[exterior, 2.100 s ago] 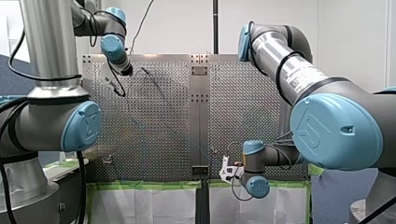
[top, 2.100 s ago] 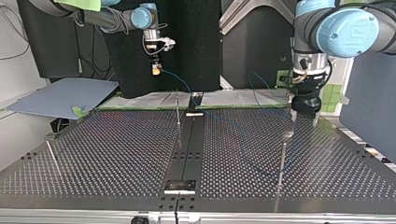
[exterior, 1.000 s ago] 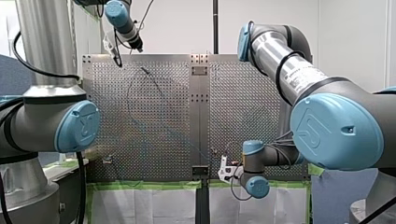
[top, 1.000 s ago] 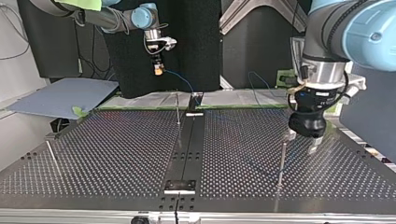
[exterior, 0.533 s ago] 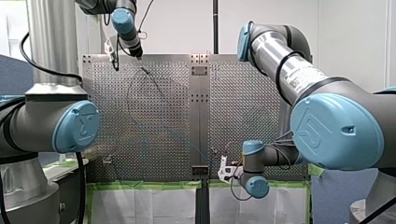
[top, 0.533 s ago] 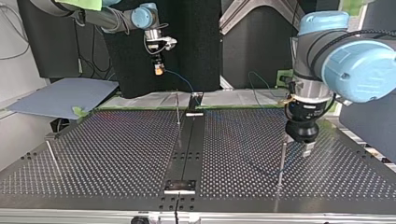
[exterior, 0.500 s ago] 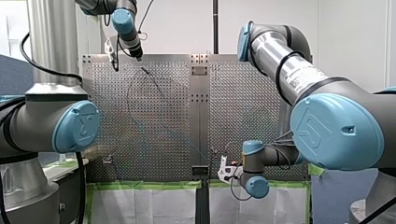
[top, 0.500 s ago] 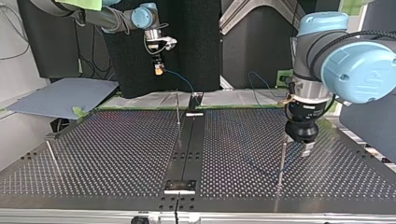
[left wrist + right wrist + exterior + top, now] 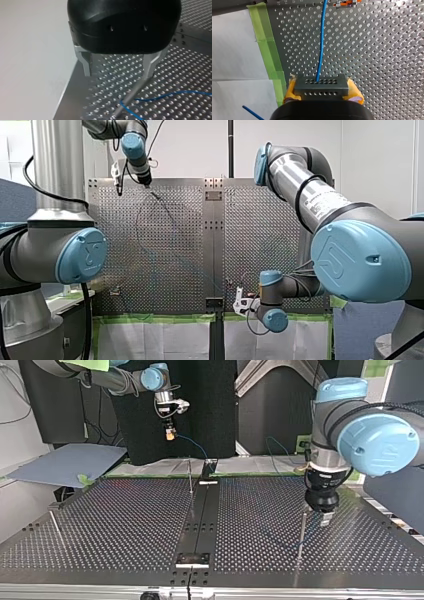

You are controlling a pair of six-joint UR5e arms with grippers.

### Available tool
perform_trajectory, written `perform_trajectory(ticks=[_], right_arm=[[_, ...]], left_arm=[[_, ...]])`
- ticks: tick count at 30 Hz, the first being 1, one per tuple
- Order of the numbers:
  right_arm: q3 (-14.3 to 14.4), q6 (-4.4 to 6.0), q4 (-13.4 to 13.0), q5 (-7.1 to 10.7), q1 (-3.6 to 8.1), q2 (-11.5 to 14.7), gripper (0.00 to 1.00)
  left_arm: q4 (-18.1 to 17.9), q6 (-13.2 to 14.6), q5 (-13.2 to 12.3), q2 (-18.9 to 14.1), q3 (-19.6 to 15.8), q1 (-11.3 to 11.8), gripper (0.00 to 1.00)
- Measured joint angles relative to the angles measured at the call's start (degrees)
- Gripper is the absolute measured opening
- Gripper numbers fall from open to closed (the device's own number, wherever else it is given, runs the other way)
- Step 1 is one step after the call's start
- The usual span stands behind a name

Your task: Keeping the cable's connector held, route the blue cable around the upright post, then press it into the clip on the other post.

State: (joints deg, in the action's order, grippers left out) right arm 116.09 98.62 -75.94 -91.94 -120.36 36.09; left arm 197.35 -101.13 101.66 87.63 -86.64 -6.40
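Note:
My right gripper (image 9: 322,98) is shut, its yellow pads on the grey connector block (image 9: 321,87). The blue cable (image 9: 321,45) runs ahead from the connector toward an orange and metal clip (image 9: 344,3). In the top view my right gripper (image 9: 170,436) hangs above the table's far edge, behind the thin clip post (image 9: 190,477). My left gripper (image 9: 117,73) is open and holds nothing. The upright post (image 9: 130,96) leans out from under one metal finger, and the blue cable (image 9: 160,96) curves round its base. In the top view my left gripper (image 9: 318,516) hovers at the top of the upright post (image 9: 301,532).
The perforated table (image 9: 125,525) has a dark centre strip with small plates. A third slim post (image 9: 55,527) stands at the top view's left edge. Green tape (image 9: 265,37) and white paper line the table's edge by my right gripper. A grey-blue sheet (image 9: 65,462) lies beyond.
My left arm has swung across to the upright post and turned its wrist, and now hovers open just over the post's top. My right gripper has stayed put, holding the connector.

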Motion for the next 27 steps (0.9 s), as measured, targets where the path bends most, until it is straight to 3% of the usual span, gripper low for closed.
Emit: perform_trajectory(ticks=[22,27], right_arm=[[0.0,-0.01,0.0,0.06,-0.07,0.0,0.0],[0.0,-0.03,0.2,0.03,-0.09,0.0,0.0]], left_arm=[[0.8,1.1,1.8,0.5,0.0,-1.1,1.0],[0.7,3.2,1.1,0.5,0.0,-2.3,1.0]])
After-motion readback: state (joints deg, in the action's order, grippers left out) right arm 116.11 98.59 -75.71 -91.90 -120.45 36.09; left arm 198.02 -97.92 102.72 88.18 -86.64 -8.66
